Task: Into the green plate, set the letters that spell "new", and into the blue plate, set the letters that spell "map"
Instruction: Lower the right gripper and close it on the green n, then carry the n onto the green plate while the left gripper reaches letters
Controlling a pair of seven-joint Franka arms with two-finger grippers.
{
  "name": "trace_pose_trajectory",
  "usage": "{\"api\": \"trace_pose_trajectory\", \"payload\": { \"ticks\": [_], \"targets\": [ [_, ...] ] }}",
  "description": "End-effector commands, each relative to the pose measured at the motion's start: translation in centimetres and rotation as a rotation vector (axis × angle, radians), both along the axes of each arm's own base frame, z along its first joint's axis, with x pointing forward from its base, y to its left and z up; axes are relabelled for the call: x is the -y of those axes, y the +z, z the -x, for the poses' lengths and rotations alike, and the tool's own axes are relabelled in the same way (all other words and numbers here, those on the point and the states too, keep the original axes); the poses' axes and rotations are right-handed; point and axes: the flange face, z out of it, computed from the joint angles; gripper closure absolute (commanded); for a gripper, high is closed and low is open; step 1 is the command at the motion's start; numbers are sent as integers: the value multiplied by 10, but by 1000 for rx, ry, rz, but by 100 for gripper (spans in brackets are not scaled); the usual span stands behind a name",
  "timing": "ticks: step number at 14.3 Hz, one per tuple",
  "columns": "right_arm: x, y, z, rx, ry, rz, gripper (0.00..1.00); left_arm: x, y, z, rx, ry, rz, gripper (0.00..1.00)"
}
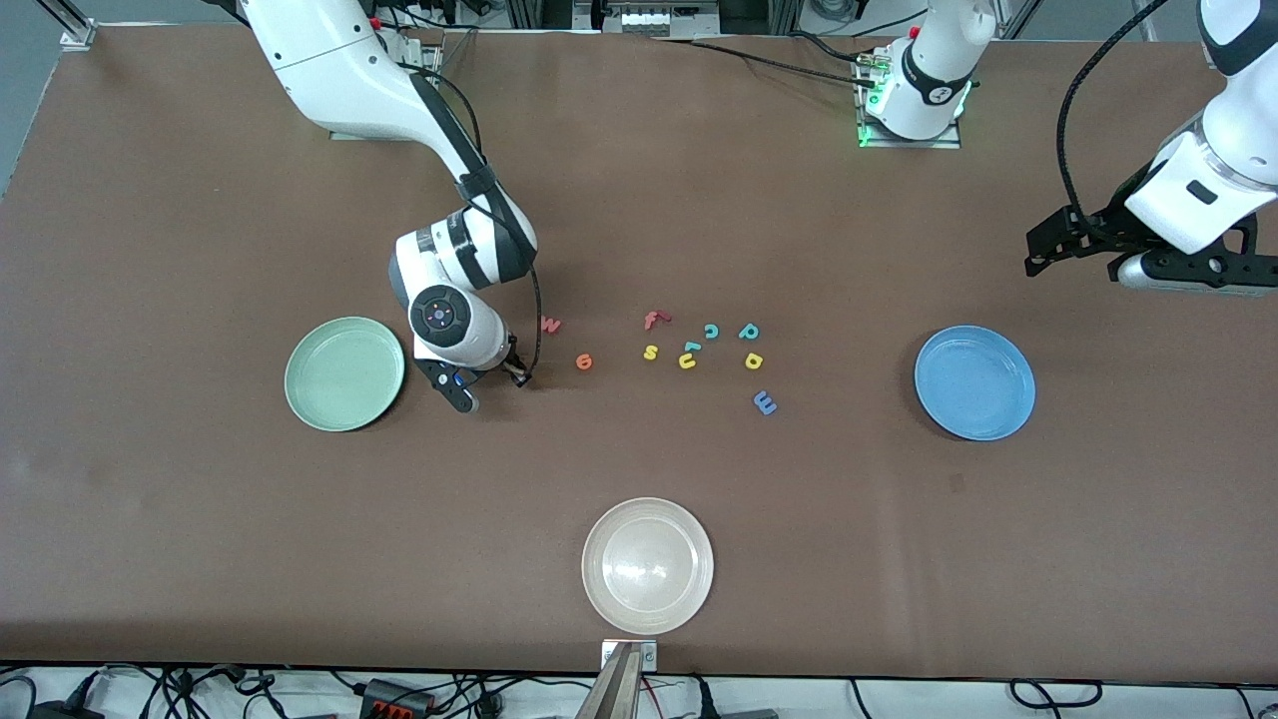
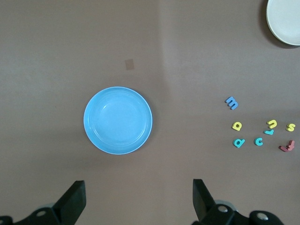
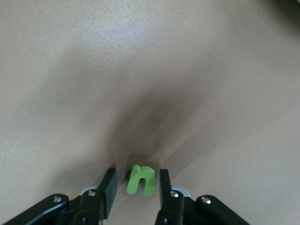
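Right tool (image 1: 518, 374): low on the surface (image 1: 200, 559), between the green plate (image 1: 303, 394) and the orange e (image 1: 584, 361).
Right tool's fingers (image 3: 108, 187): spread only a little, one on each side of the green n (image 3: 140, 180). A thin gap shows on each side, so they are not pinching it yet.
Green n: lies flat on the surface, right between the right tool's fingers. In the front view the tool hides it.
Pink w (image 1: 550, 325): on the surface just beside the right tool, farther from the front camera than the orange e.
Orange e: on the surface, near the right tool, on the side toward the left arm.
Green plate: nothing in it. It sits toward the right arm's end of the surface.
Teal p (image 1: 748, 331): on the surface, with the yellow a (image 1: 753, 360) just beside it and nearer the front camera.
Blue m (image 1: 765, 402): nearer the front camera than the yellow a, a bit apart from it.
Blue plate (image 1: 929, 394): nothing in it. It sits toward the left arm's end.
Other letters: red f (image 1: 654, 320), yellow s (image 1: 650, 352), yellow u (image 1: 687, 360) and teal c (image 1: 711, 331) lie in the middle bunch.
Whitish plate (image 1: 599, 594): nearest the front camera.
Left tool (image 2: 138, 197): up in the air near the blue plate, fingers spread wide, holding nothing. This arm waits.
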Motion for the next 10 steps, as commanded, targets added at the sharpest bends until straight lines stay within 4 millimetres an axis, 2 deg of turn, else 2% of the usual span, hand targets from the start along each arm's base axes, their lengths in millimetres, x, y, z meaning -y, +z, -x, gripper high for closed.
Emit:
{"api": "trace_pose_trajectory", "payload": {
  "ticks": [1, 4, 7, 10],
  "targets": [
    [-1, 3, 8, 8, 5, 0, 58, 3, 6, 1, -2, 0, 17, 0],
    [-6, 2, 11, 9, 17, 1, 65, 13, 6, 2, -2, -17, 16, 0],
    [-6, 3, 11, 8, 49, -4, 79, 14, 6, 2, -2, -17, 16, 0],
    [-4, 13, 6, 16, 91, -17, 85, 13, 7, 3, 0, -17, 16, 0]
  ]
}}
